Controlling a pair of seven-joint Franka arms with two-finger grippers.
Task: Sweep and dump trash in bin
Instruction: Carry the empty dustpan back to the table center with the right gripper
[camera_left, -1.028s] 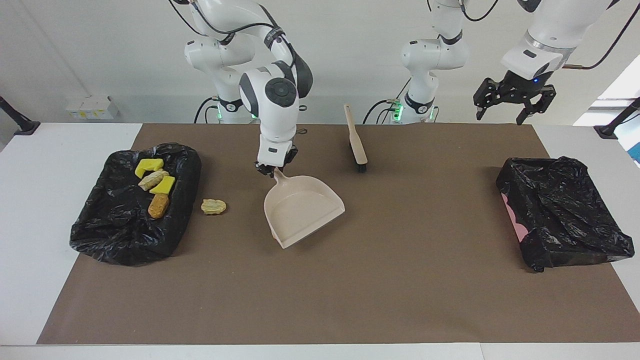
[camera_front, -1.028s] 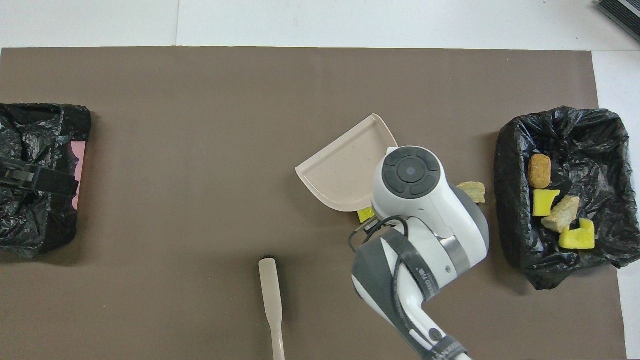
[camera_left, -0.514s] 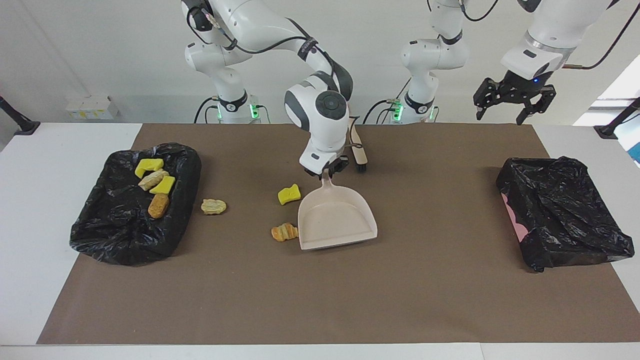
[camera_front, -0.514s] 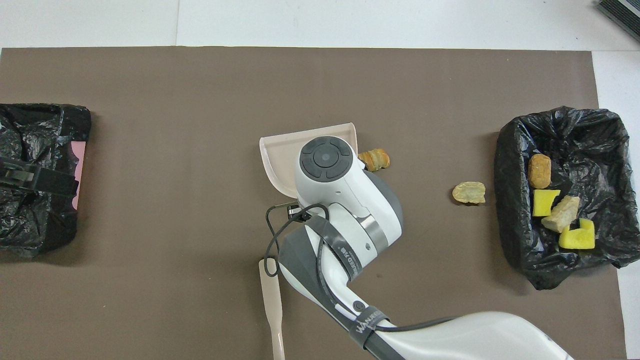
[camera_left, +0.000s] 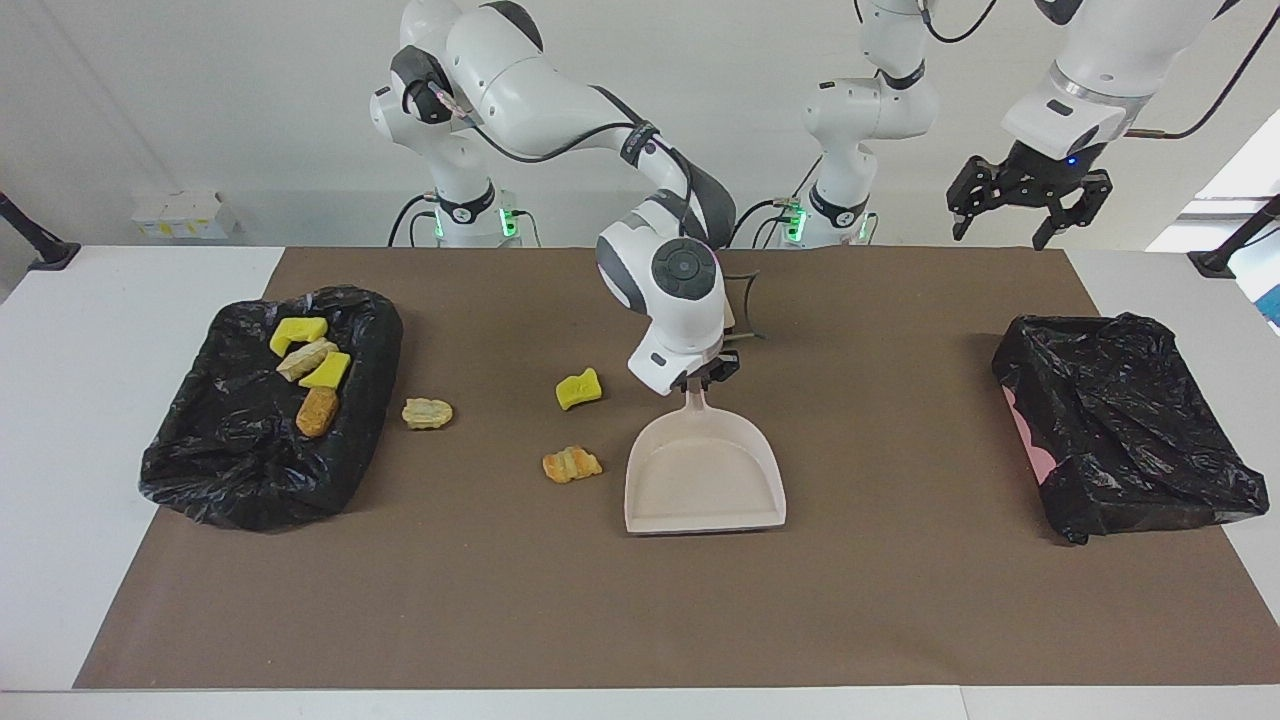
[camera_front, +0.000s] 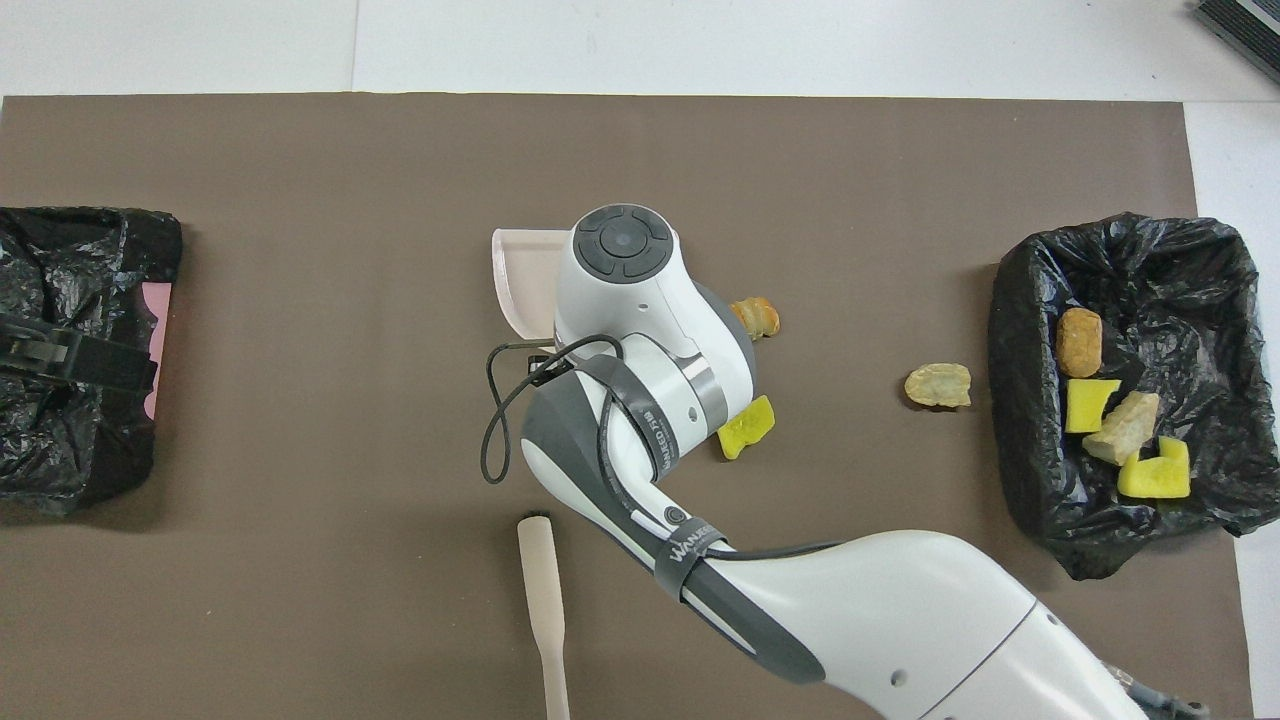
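right arm hides most of dustpan (camera_front: 520, 280); brush (camera_front: 541, 590) cut off, bristles perhaps hidden.

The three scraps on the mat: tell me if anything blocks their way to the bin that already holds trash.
Nothing visible does. The yellow scrap, orange scrap and tan scrap have only bare mat between them and the bin; the tan one lies beside it. The dustpan, at the right gripper, lies away from that path.

We are dragging the dustpan (camera_left: 705, 480) with our right gripper (camera_left: 703, 378) toward the left arm's end, uncovering two scraps.
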